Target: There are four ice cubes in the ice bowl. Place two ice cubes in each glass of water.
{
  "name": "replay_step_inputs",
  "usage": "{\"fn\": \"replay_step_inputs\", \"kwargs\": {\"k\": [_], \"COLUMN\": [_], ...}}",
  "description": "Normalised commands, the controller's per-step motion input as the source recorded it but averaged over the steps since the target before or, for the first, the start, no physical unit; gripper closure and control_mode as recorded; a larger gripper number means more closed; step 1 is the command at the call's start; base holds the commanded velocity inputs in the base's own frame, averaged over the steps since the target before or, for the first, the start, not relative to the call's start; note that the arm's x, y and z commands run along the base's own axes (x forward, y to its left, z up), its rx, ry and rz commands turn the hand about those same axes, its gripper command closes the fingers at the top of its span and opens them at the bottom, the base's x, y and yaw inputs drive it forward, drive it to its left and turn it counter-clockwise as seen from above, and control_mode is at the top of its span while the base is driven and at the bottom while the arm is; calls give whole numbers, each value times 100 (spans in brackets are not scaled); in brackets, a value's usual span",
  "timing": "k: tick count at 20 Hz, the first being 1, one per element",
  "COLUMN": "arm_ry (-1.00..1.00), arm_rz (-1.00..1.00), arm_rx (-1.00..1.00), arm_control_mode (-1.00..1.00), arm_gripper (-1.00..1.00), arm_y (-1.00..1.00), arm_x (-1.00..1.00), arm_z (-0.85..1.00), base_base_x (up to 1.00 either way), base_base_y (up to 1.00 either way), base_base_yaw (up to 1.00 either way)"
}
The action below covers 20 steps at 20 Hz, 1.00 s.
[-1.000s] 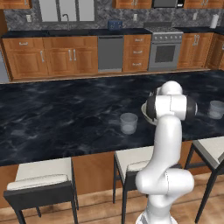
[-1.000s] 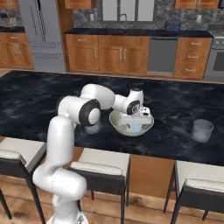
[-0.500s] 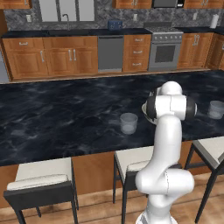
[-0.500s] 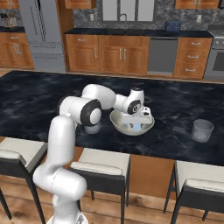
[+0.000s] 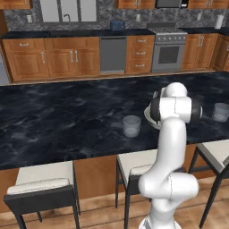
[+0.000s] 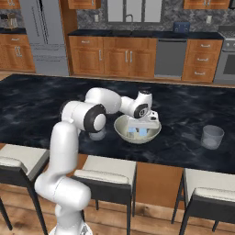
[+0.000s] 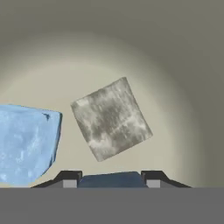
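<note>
— Grip first: how was the tool (image 7: 110,176) seen to stand?

— It was lowered inside the ice bowl (image 6: 123,132), with its tips drawn partly together. A bluish ice cube (image 7: 111,180) was seen filling the gap between them, so the tool was judged to be clamped on that cube, though little of the cube could be made out.

— How should the step be carried out well?

— A straight lift was called for, so that the held cube would not be dragged against the bowl's wall or knocked by the others. The squeeze was best kept steady, since ice was judged slippery and small. The cube should be carried over a glass's mouth and let go low, so that no water would be splashed.

— What lay around the tool?

— A pale blue cube (image 7: 27,144) was seen just beside the tool, and a grey mottled cube (image 7: 111,119) ahead of it, both apart from the tips.

— And the counts?

— One bowl was counted on the desk (image 5: 58,120). Two glasses were counted, a nearer glass (image 5: 131,125) and a farther glass (image 5: 221,112), each well apart from the tool, on opposite sides of the bowl. Three cubes were counted in the bowl; a fourth could not be made out. No cube could be seen in either glass.
</note>
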Motion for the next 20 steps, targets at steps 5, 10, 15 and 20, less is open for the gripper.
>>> {"fn": "replay_step_inputs", "kwargs": {"k": [5,10,15,20], "arm_ry": [0,0,0,0], "arm_rz": [-5,-8,-12,-9], "arm_rx": [2,0,0,0], "arm_control_mode": [-100,-100,-100,-100], "arm_gripper": [100,100,100,100], "arm_y": [22,33,39,44], "arm_x": [0,0,-5,-14], "arm_z": [48,54,36,26], "base_base_x": [0,0,0,0], "base_base_y": [0,0,0,0], "base_base_yaw": [0,0,0,0]}}
